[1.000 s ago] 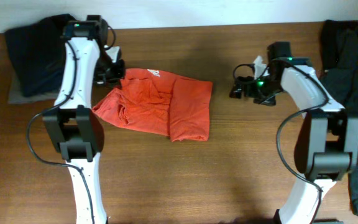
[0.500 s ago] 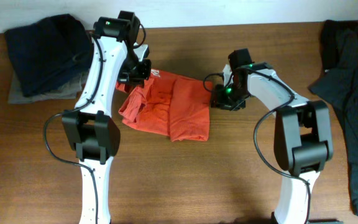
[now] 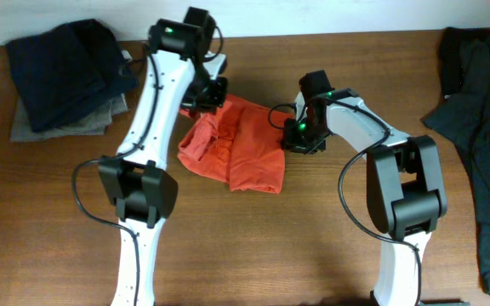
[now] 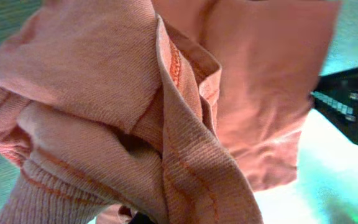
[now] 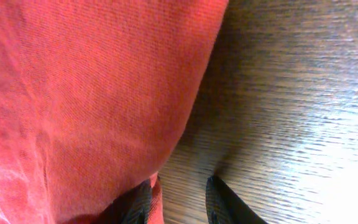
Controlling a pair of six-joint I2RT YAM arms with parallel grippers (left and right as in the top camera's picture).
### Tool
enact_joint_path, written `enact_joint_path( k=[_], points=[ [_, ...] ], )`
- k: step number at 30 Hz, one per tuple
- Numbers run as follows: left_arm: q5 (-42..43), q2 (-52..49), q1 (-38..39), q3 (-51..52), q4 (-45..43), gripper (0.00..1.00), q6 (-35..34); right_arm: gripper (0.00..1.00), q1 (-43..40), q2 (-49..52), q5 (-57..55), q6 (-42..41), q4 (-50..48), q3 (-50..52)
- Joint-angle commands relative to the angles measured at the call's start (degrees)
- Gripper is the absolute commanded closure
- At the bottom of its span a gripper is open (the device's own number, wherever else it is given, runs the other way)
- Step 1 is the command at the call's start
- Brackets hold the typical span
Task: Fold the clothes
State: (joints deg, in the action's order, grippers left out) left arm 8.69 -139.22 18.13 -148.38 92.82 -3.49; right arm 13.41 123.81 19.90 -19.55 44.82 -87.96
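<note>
So the wooden table (image 3: 313, 246) has three lots of clothes on it. Biggest is the dark grey garment (image 3: 483, 170) sprawled down the right edge of the overhead view, not folded at all as far as I can see. In the upper left there's a navy garment (image 3: 58, 72) sitting in a rough stack on top of a tan-grey garment (image 3: 83, 126). It looks sort of folded, but loosely.

The one being worked on is the red-orange T-shirt (image 3: 245, 149), a bit above centre and between the two arms. Its right half lies fairly flat. The left half is rumpled and lifted in a wad, so I'd call it partway through a fold at best.

The left gripper (image 3: 209, 95) is at the shirt's upper left corner. On its wrist cam the cloth bunches right up against the lens. I'd say it's pinching a handful of shirt, though the fingers are buried under fabric.

The right gripper (image 5: 179, 202) is down at the shirt's right edge with its fingers partly closed. There's bare wood between them, and the hem is just touching the one on the left of the picture. It's holding nothing.

My guess is one shirt is half done, the dark grey one is untouched, and the stack could use tidying.
</note>
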Motion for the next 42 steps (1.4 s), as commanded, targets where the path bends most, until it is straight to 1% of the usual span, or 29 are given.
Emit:
enact_joint_path(
  k=[1,17,19,20,22,23,24,25,26,27,28,30,31,35,40,41,42],
  points=[
    [-0.15,-0.31,1.97,-0.87,-0.57,0.97,0.48,0.65,0.57,1.20,-1.09,-1.97,-0.09,-0.33],
    [0.04,-0.72,8.94,-0.57,-2.58,0.95,0.46,0.65,0.57,1.20,-1.09,-1.99,-0.09,-0.33],
    [0.02,-1.01,9.99,0.09,-2.51,0.93,0.46,0.64,0.57,1.20,-1.09,-1.99,-0.09,-0.33],
    [0.00,-1.44,10.49,0.37,-2.45,0.89,0.48,0.64,0.57,1.20,-1.09,-1.97,-0.09,-0.33],
    [-0.24,-2.38,10.93,0.37,-2.08,0.87,0.50,0.64,0.52,1.20,-1.09,-1.97,-0.07,-0.33],
    [-0.46,-2.93,10.99,0.37,-1.86,0.84,0.50,0.64,0.50,1.20,-1.09,-1.97,-0.04,-0.33],
    [-0.63,-3.23,10.99,0.37,-1.62,0.75,0.50,0.64,0.50,1.20,-1.09,-1.97,-0.02,-0.33],
    [-0.63,-3.45,10.97,0.37,-1.46,0.71,0.50,0.64,0.50,1.20,-1.09,-1.97,-0.02,-0.33],
    [-0.63,-3.58,10.97,0.37,-1.46,0.69,0.50,0.64,0.50,1.20,-1.09,-1.97,-0.02,-0.33],
    [-0.61,-3.61,10.97,0.37,-1.51,0.59,0.50,0.64,0.44,1.20,-1.09,-1.97,-0.04,-0.33],
    [-0.61,-3.61,10.97,0.37,-1.70,0.33,0.83,0.55,0.44,1.20,-1.11,-1.97,-0.09,-0.33],
    [-0.61,-3.61,10.97,0.37,-1.68,0.19,1.81,0.53,0.39,1.20,-1.11,-1.97,-0.11,-0.33],
    [-0.61,-3.61,10.97,0.37,-1.70,0.14,1.79,0.50,0.35,1.20,-1.14,-1.97,-0.11,-0.33],
    [-0.61,-3.58,10.95,-0.04,-1.92,0.13,1.79,0.44,-0.90,1.18,-1.14,-1.99,-0.02,-0.42],
    [-0.63,-3.50,9.38,-4.00,-1.31,0.13,1.79,0.43,-6.64,1.16,-1.09,-2.14,4.33,-2.93],
    [-0.66,-3.50,8.46,-6.01,-0.96,0.08,1.77,0.43,-8.94,1.16,-0.76,-1.68,6.40,-4.55],
    [-0.68,-3.48,7.82,-7.19,-0.74,0.08,1.77,0.43,-9.86,1.07,-0.37,-1.05,7.23,-5.25]
  ],
)
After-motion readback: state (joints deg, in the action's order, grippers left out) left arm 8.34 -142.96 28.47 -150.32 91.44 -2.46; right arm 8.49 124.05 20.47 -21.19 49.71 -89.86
